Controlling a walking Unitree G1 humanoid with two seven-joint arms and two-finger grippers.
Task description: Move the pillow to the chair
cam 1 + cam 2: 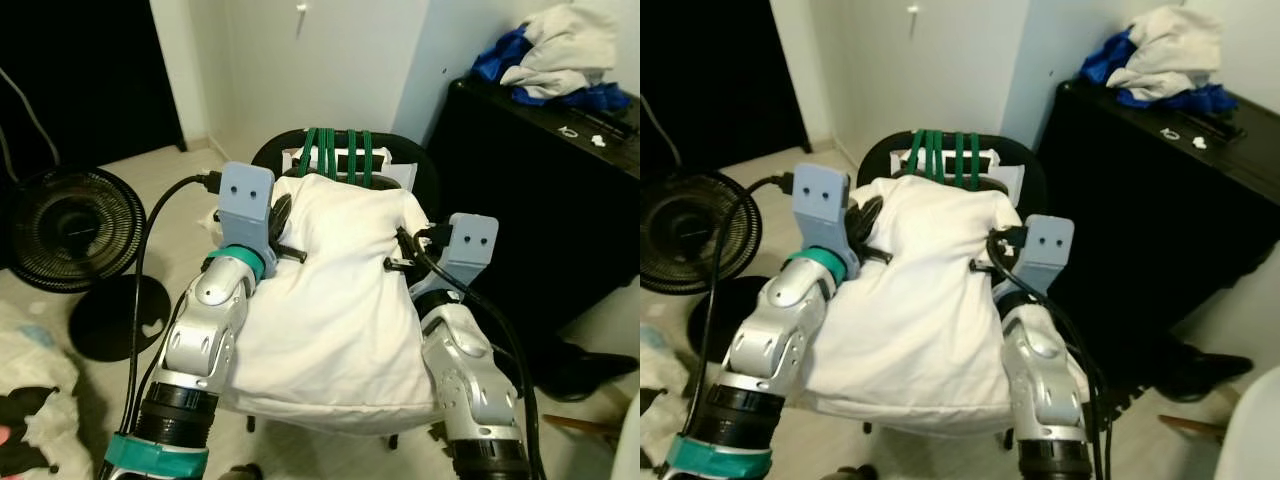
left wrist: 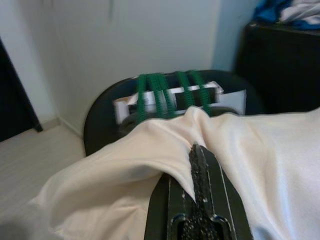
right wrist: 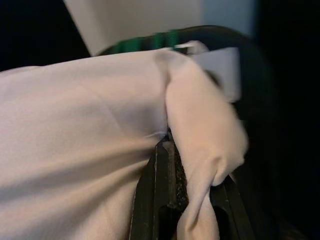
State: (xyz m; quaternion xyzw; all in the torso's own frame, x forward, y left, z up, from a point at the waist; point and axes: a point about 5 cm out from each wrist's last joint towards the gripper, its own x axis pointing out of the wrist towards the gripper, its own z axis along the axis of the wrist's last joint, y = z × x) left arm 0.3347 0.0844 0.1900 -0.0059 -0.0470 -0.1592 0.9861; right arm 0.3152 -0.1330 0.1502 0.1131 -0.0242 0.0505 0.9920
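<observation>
A white pillow [image 1: 340, 290] is held between my forearms, its far end over the seat of a black chair [image 1: 268, 150] with green straps [image 1: 340, 150] on its back. My left gripper [image 1: 285, 235] is at the pillow's far left corner, shut on a fold of the cover [image 2: 190, 145]. At the far right corner my right gripper [image 1: 400, 252] is also shut on the fabric [image 3: 200, 130]. The pillow hides most of the seat.
A black cabinet [image 1: 540, 200] stands close on the chair's right, with blue and white clothes [image 1: 560, 55] piled on top. A black floor fan [image 1: 65, 225] sits at the left. Crumpled clothes [image 1: 30, 400] lie on the floor at lower left. A white wall is behind the chair.
</observation>
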